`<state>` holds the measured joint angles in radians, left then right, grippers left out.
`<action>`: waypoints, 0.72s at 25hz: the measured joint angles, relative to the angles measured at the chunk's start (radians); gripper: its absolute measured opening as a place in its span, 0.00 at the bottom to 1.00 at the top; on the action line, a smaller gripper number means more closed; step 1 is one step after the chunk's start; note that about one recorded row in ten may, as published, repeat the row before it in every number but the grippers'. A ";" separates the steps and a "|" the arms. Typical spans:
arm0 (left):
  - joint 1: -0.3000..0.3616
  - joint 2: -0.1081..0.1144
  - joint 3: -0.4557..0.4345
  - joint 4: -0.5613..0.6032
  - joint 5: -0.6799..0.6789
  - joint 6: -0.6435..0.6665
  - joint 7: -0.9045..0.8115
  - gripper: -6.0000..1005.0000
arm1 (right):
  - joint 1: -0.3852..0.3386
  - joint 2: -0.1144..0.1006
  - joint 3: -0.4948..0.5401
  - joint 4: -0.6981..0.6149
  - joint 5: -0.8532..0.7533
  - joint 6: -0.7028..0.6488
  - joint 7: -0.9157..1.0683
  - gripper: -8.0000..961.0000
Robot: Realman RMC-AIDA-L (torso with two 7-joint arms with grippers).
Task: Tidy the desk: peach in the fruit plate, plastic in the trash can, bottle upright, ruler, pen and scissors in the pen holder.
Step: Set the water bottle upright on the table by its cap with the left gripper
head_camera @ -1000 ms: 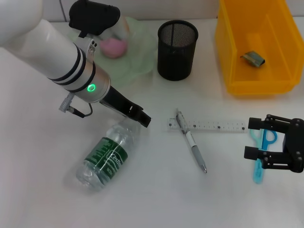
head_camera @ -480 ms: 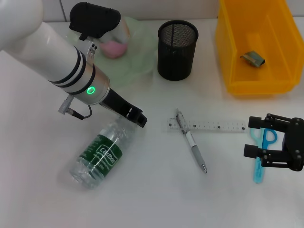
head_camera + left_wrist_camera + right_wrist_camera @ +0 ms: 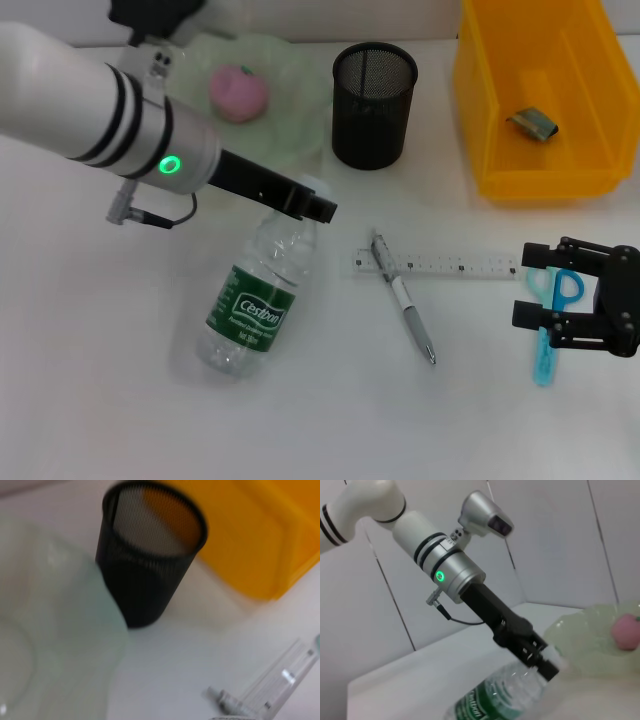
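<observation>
My left gripper (image 3: 312, 206) is shut on the neck of the clear water bottle (image 3: 255, 300) with a green label. The bottle slants with its base on the table, as the right wrist view (image 3: 502, 696) also shows. The pink peach (image 3: 238, 93) lies in the pale green fruit plate (image 3: 300, 120). The black mesh pen holder (image 3: 373, 105) stands behind the clear ruler (image 3: 440, 266) and the pen (image 3: 404, 300). My right gripper (image 3: 532, 288) is open over the blue scissors (image 3: 545, 355). The plastic wrapper (image 3: 533, 123) lies in the yellow bin (image 3: 480, 120).
The left wrist view shows the pen holder (image 3: 150, 555), the yellow bin (image 3: 260, 535), the plate's rim (image 3: 75, 630) and the ruler's end (image 3: 280, 677). My left arm (image 3: 100, 120) reaches across the plate's near side.
My left gripper has risen a little with the bottle's neck. The bottle has turned and its base has slid right. The right arm has not moved.
</observation>
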<state>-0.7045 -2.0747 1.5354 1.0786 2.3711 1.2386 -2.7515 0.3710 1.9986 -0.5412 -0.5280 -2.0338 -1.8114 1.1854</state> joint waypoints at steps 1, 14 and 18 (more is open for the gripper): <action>0.044 0.002 -0.005 0.086 -0.023 0.008 0.009 0.45 | 0.005 0.000 0.000 0.000 0.002 -0.012 0.007 0.86; 0.302 0.005 -0.107 0.335 -0.290 0.017 0.247 0.44 | 0.024 0.015 -0.005 0.002 0.004 -0.024 0.046 0.86; 0.353 0.006 -0.163 0.317 -0.408 0.021 0.407 0.44 | 0.025 0.026 -0.001 0.001 0.005 -0.042 0.053 0.86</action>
<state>-0.3511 -2.0691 1.3722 1.3957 1.9627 1.2595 -2.3449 0.3958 2.0244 -0.5418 -0.5270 -2.0293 -1.8538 1.2380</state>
